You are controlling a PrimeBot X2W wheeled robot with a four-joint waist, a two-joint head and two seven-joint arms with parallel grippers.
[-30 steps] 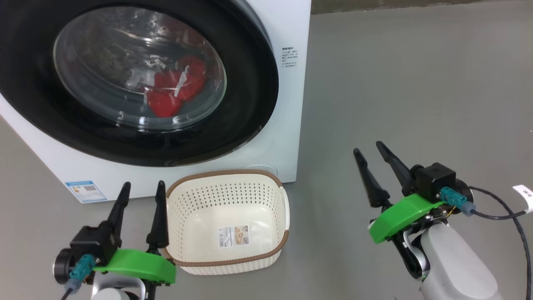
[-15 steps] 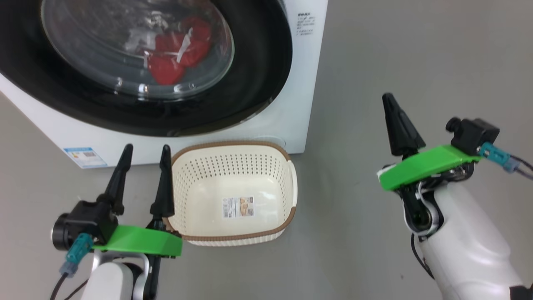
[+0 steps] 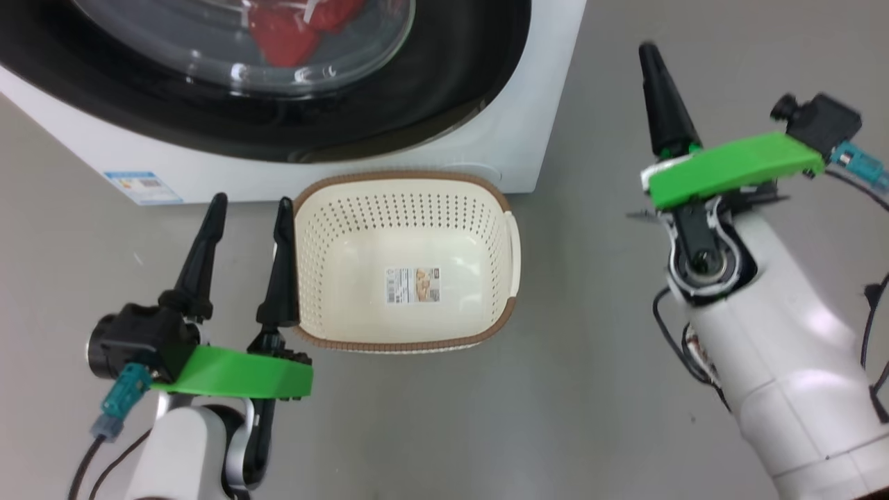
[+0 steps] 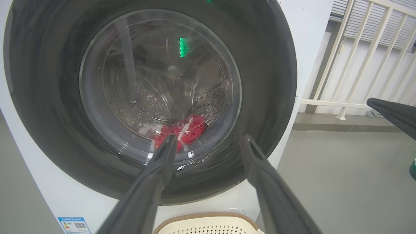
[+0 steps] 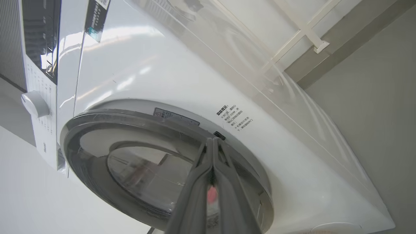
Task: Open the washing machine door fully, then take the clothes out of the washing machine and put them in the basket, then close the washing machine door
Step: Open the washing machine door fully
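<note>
Grippers clear of the closed washing machine door (image 3: 451,97).
Your left gripper (image 3: 251,201) hovers at about the height of the door's lower part, fingers spread wide and holding nothing, its inner finger in the head view just beside the left rim of the basket (image 3: 406,177), which stands on the grey floor (image 3: 590,312) just in front of the washing machine (image 3: 549,104). Your right gripper (image 3: 649,55) is raised to the right of the machine, fingers pressed together on nothing; in its wrist view the tips line up with the door's black rim. The clothes (image 3: 278,42) lie in the drum behind the door's glass: red pieces, with a bit of white visible in your left wrist view.
</note>
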